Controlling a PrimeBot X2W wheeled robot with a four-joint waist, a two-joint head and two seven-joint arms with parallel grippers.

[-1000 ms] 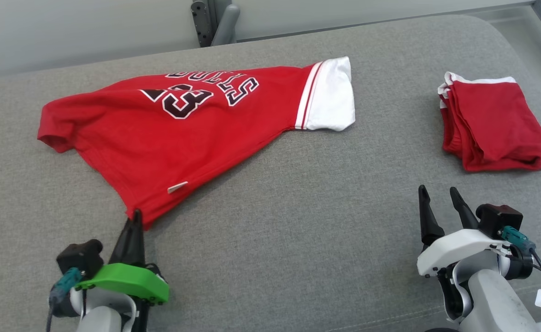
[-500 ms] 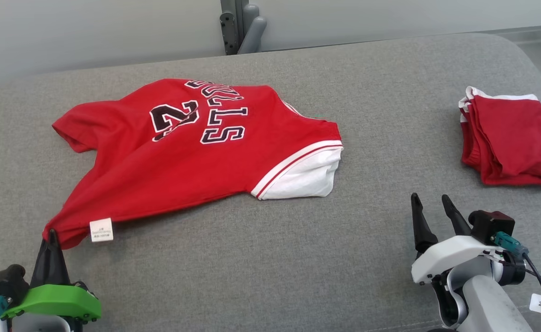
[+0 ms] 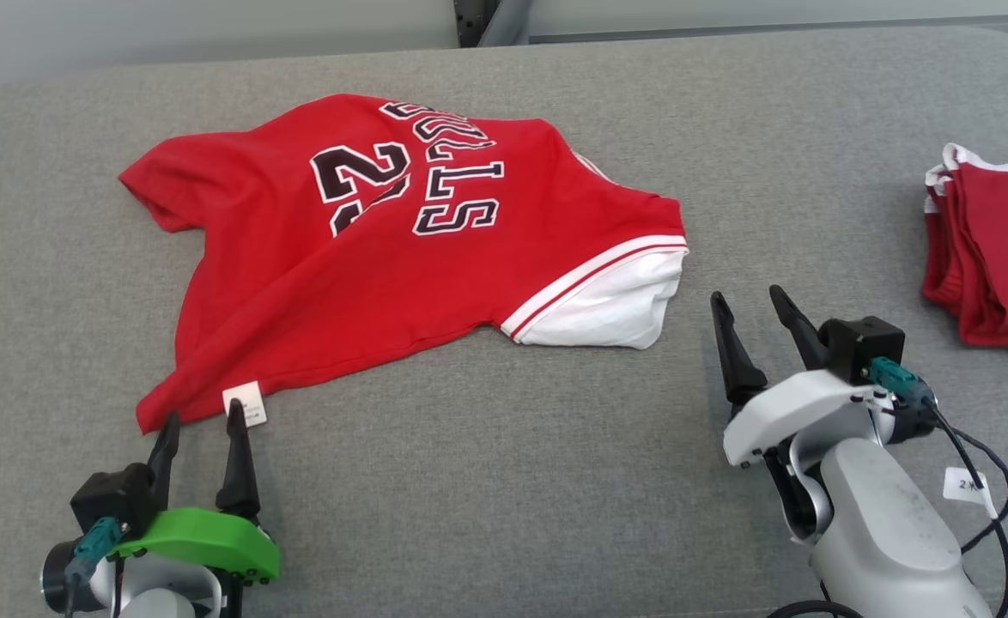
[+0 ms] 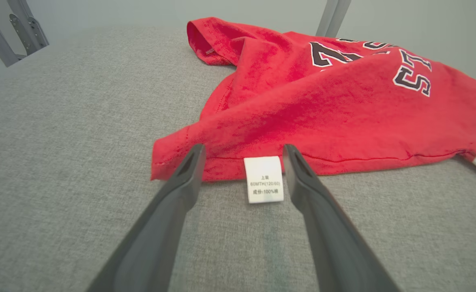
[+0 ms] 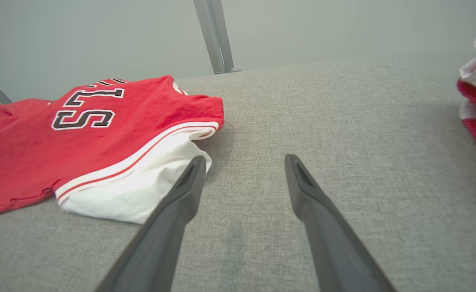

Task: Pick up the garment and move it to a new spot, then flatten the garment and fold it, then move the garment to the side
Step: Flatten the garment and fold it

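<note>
**A:** Asking after the red short-sleeved cotton jersey (image 3: 315,283) with dark lettering: lying where?

**B:** Sprawling rumpled over the left half of the grey fabric-covered table (image 3: 513,481), reaching toward its far edge.

**A:** Being gripped anywhere?

**B:** Not being gripped. Speaking of the green-backed left pincer (image 3: 202,416): standing spread at the near hem, flanking the small white care label (image 3: 246,403). Speaking of the white-backed right pincer (image 3: 746,296): gaping too, pinching nothing, sitting just beside the white sleeve.

**A:** Counting the relocation as done?

**B:** Probably, judging by the released hem. Waiting on flattening, folding and shifting aside, perhaps toward the folded red cloth pile (image 3: 993,249) at the right edge.
</note>
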